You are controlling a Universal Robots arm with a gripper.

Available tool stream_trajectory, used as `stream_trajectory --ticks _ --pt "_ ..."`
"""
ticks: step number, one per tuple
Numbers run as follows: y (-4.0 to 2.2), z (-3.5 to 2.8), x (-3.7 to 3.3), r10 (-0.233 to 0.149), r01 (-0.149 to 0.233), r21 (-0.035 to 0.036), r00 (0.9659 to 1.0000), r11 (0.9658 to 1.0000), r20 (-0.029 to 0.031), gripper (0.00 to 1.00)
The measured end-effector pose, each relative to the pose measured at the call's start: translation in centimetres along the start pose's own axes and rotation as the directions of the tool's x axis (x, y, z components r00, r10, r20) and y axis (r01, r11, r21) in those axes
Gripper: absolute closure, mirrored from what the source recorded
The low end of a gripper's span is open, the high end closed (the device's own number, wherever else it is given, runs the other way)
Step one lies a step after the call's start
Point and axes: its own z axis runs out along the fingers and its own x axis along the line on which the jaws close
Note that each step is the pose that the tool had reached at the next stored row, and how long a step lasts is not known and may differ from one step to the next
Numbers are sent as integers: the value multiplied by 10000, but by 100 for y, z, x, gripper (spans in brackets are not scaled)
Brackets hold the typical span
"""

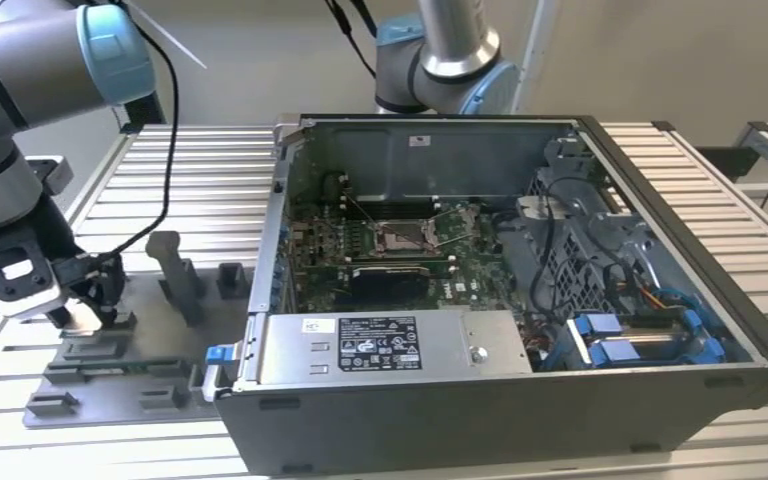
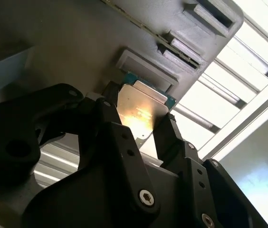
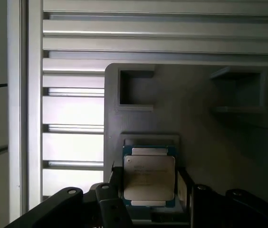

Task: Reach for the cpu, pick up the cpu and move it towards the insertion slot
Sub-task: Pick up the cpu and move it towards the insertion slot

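First wrist view: the end effector (image 3: 149, 187) sits around the cpu (image 3: 149, 171); I cannot tell if it squeezes; a loose hold could let the cpu slip.

The cpu (image 3: 149, 176) showed a smooth silvery metal top, glossy enough to catch glare. The fixture (image 3: 210, 137) looked matt grey plastic. The table (image 1: 704, 180) was ribbed bright metal, the computer case (image 1: 491, 150) dull grey sheet metal.
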Motion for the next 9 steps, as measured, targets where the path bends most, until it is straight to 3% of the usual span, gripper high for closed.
stream_trajectory --ticks 3,9 --pt "3 -73 2 2 -2 -9 10000 10000 1 100" --pt "5 -150 3 2 -2 -8 10000 10000 -1 100"
